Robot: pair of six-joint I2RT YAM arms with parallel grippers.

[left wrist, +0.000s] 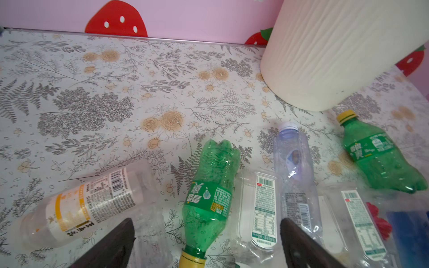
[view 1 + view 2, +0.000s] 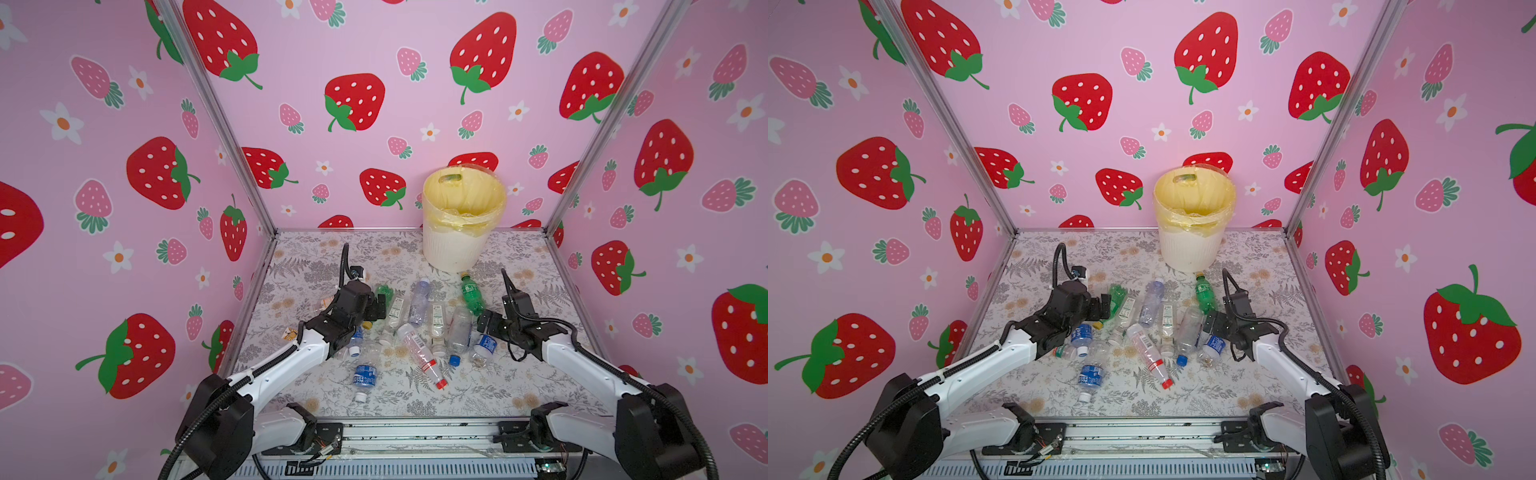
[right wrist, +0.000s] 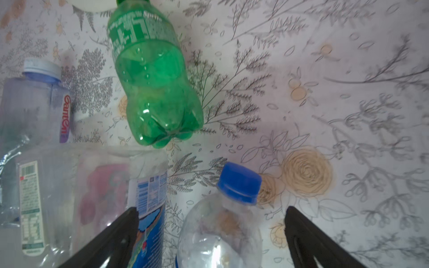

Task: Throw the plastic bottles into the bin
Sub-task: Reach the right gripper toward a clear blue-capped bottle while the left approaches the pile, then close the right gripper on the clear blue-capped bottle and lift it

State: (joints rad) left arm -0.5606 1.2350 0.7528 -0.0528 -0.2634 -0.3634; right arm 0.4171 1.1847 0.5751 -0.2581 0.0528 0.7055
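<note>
Several plastic bottles (image 2: 415,328) (image 2: 1146,328) lie scattered mid-table. The cream ribbed bin (image 2: 455,249) (image 2: 1187,251) (image 1: 336,58), lined with a yellow bag, stands at the back right. My left gripper (image 2: 380,307) (image 2: 1104,305) (image 1: 206,224) hangs open at the pile's left side. A green bottle (image 1: 209,185) lies between its jaws, untouched, yellow cap toward the wrist. My right gripper (image 2: 484,322) (image 2: 1210,324) (image 3: 212,212) is open at the pile's right side over a clear blue-capped bottle (image 3: 222,232). A second green bottle (image 2: 471,293) (image 3: 151,81) lies just beyond it, near the bin's foot.
Pink strawberry walls (image 2: 353,124) close in the table on three sides, with metal posts (image 2: 552,224) at the back corners. A blue-labelled bottle (image 2: 365,378) and a red-capped one (image 2: 424,357) lie nearer the front. Bare floral tabletop (image 2: 316,253) stretches left of the bin.
</note>
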